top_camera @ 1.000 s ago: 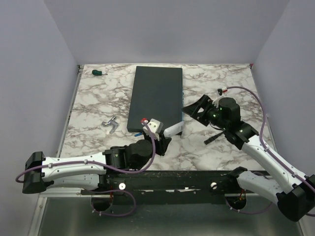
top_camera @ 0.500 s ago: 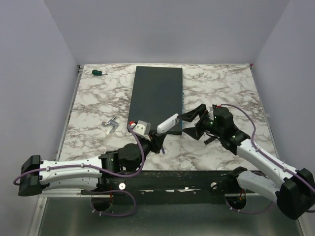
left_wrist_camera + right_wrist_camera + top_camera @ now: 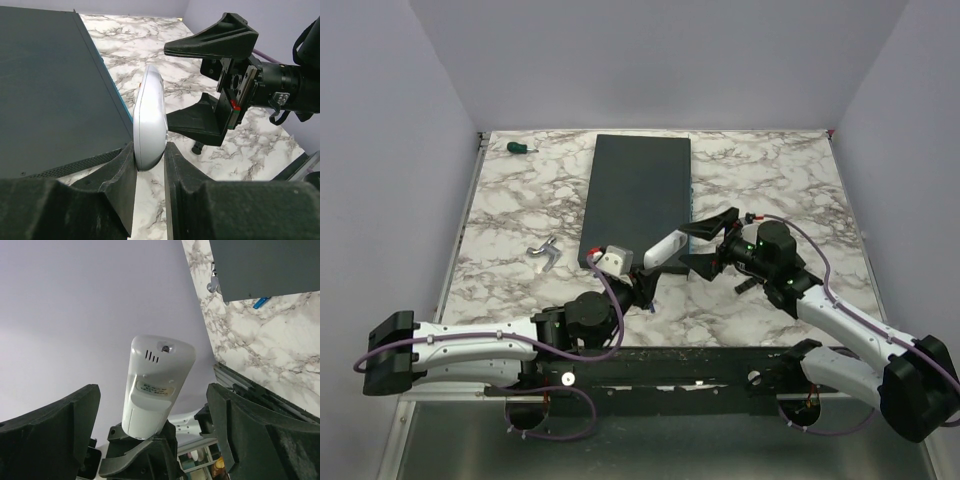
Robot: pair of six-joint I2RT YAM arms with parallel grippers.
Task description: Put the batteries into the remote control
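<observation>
My left gripper point(image 3: 648, 268) is shut on the lower end of the white remote control point(image 3: 663, 247) and holds it tilted up above the table by the slab's near right corner. In the left wrist view the remote point(image 3: 150, 120) stands edge-on between my fingers point(image 3: 120, 170). My right gripper point(image 3: 705, 245) is open wide, one finger on each side of the remote's far end, not touching it. The right wrist view shows the remote's back point(image 3: 157, 385), its cover closed. A blue battery point(image 3: 260, 302) lies beside the slab. The purple-blue battery is not in view.
The large dark grey slab point(image 3: 640, 195) lies mid-table. A green-handled screwdriver point(image 3: 523, 148) is at the far left corner. A small grey metal piece point(image 3: 545, 252) lies left of the slab. A black tool point(image 3: 750, 283) lies under my right arm.
My right gripper has swung left and closer, and its open fingers now straddle the remote's far end. My left gripper still holds the remote up by the slab's corner.
</observation>
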